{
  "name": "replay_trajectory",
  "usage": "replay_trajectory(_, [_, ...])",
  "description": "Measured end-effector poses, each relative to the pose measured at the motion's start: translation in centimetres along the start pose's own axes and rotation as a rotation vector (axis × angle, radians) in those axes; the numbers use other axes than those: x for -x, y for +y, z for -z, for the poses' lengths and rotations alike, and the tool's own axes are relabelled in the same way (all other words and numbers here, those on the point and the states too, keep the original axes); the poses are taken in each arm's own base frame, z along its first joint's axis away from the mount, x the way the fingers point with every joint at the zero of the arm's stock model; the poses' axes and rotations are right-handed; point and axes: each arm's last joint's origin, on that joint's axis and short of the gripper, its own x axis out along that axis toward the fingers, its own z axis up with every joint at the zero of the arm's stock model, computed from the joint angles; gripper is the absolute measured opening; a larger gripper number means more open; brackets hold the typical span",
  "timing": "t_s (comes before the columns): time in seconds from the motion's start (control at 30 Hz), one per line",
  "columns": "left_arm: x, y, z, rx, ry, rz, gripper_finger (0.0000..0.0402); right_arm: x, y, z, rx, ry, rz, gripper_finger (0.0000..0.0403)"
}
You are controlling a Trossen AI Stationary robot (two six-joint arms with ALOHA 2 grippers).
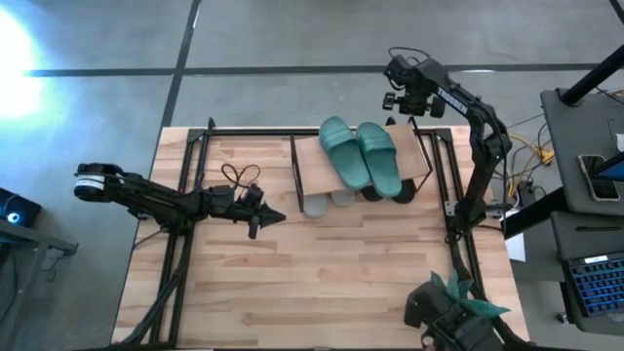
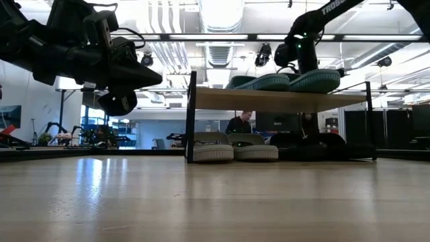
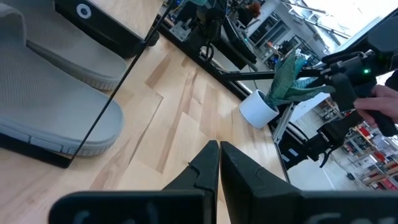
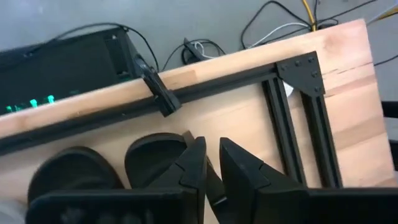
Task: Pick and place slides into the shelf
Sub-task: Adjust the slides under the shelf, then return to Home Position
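Note:
The shelf (image 1: 314,174) stands at the table's far middle, and its plank also shows in the low view (image 2: 269,99). The teal slides (image 1: 361,156) lie side by side on the plank, soles down (image 2: 289,82). The grey slides (image 1: 327,203) rest on the table under the shelf's left half (image 2: 232,149). The black slides (image 1: 388,192) rest under its right half (image 4: 74,171). My left gripper (image 1: 278,216) is shut and empty, hovering left of the shelf (image 3: 219,149). My right gripper (image 1: 406,105) is shut and empty, high over the shelf's far right corner (image 4: 211,146).
A black frame (image 1: 185,195) runs around the table; its far right corner shows in the right wrist view (image 4: 292,106). A potted plant in a white pot (image 3: 258,107) stands at the near right (image 1: 453,292). A cable loop (image 1: 239,175) lies by my left arm. A person (image 2: 240,123) sits far behind.

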Motion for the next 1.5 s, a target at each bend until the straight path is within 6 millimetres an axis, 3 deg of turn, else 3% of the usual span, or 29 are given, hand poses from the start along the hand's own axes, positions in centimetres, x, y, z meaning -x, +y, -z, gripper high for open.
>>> replay_trajectory(0.47, [0.0, 0.0, 0.0, 0.000, -0.001, -0.001, 0.0000, 0.4, -0.6, 0.9, 0.094, 0.051, 0.065, 0.0038])
replay_trajectory(1.1, [0.0, 0.0, 0.1, 0.006, 0.002, -0.003, 0.0000, 1.9, -0.8, 2.0, 0.113, -0.005, 0.097, 0.0038])
replay_trajectory(1.23, [0.0, 0.0, 0.1, 0.006, 0.001, -0.002, 0.0000, 3.1, -1.7, 2.0, 0.076, -0.083, 0.118, 0.0038])
replay_trajectory(1.37, [0.0, 0.0, 0.1, 0.005, 0.001, -0.003, 0.0000, 6.0, -3.1, 2.7, 0.017, -0.260, 0.125, 0.0038])
replay_trajectory(1.5, [0.0, -0.1, -0.1, 0.002, -0.013, 0.009, 0.0000, 10.0, -3.2, 4.4, 0.102, -0.351, -0.138, 0.0038])
